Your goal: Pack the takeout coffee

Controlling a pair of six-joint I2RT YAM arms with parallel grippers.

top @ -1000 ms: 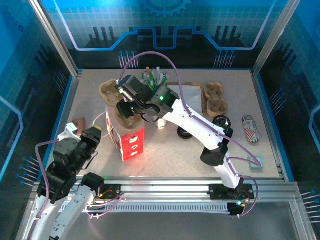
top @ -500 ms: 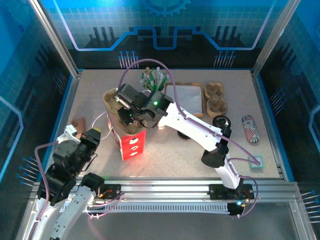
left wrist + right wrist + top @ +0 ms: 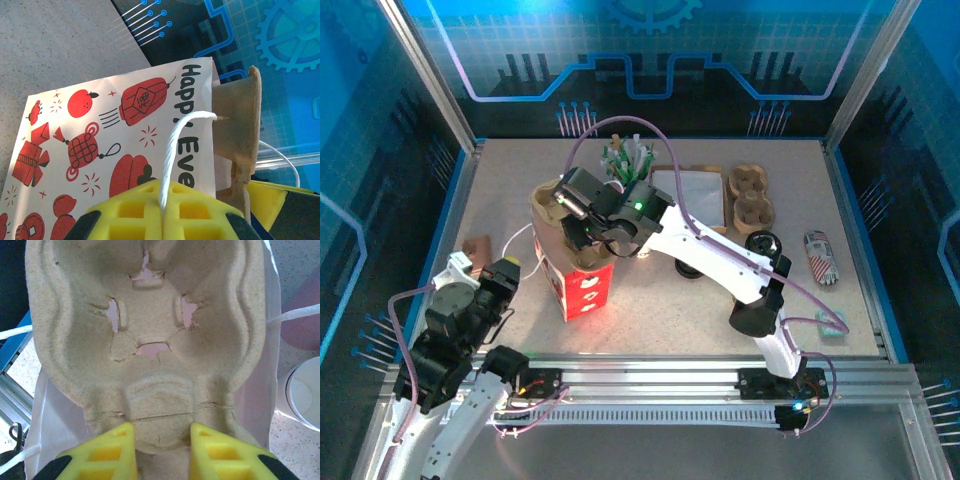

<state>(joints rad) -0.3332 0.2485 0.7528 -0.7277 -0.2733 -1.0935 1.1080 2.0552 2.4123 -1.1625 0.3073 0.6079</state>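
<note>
Left gripper (image 3: 162, 212) is pinched shut on the bag's white string (image 3: 172, 150), yellow pads pressed together with the cord running up between them. You only get that from the left wrist cam; from overhead it's just the left arm sitting near the front-left of the table (image 3: 840, 200) with the bag (image 3: 585, 288) right beside it. That same wrist view shows the bag's side close up, red lanterns and "Happy" lettering, with a brown pulp edge poking up out of the top. Next back, the right gripper (image 3: 162, 442) is clamped on the middle bridge of the carrier (image 3: 145, 315), one yellow finger either side of it. The right wrist cam looks straight down into the carrier's well, which has nothing in it, and the bag's pale walls wrap around it on both sides, so it's sitting in the bag's mouth. The cup (image 3: 303, 396) is at the right edge of that view, upright on the table just beside the bag, not in it. Overhead, further back, a pink cup (image 3: 625, 160) holds green-and-white sticks, a tray (image 3: 690, 188) has a white sheet in it, and a second carrier (image 3: 750, 200) lies right of that. Count: one bag, one white cup, one pink cup, two carriers, two dark round bits near the right arm, can't tell what exactly.
</note>
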